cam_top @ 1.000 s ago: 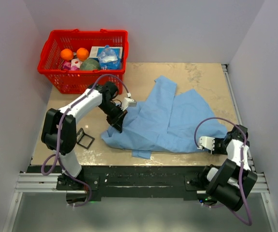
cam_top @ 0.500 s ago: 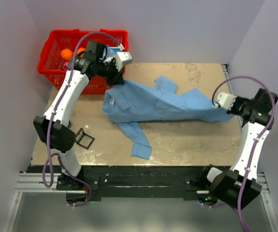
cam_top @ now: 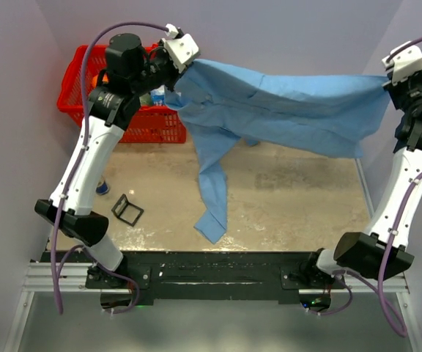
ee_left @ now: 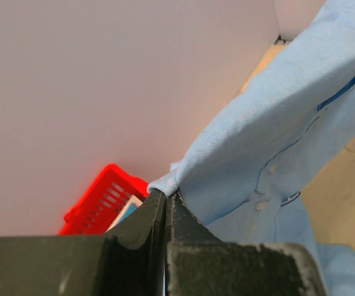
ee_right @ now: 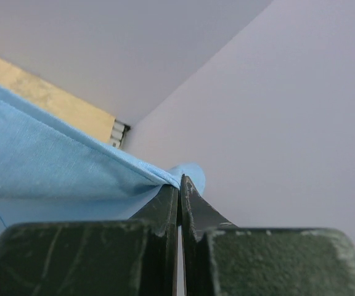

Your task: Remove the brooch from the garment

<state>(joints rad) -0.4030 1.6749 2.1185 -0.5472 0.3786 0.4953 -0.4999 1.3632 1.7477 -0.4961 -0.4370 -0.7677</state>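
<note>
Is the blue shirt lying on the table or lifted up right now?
Lifted and spread: the shirt hangs stretched between the left fingers and right fingers, each pinched shut on an edge.

This looks like a robot lab test booth. Plain pale walls (cam_top: 284,29) close a worn beige table (cam_top: 291,191) on three sides. A left arm (cam_top: 86,161) and a right arm (cam_top: 405,183) stand on a metal frame (cam_top: 50,277). A red shopping basket (cam_top: 149,121) sits in the corner.

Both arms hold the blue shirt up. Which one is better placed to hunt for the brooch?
Probably left: the left gripper pinches the shirt right by its button front, while the right gripper holds a plain far edge. No brooch shows yet.
</note>
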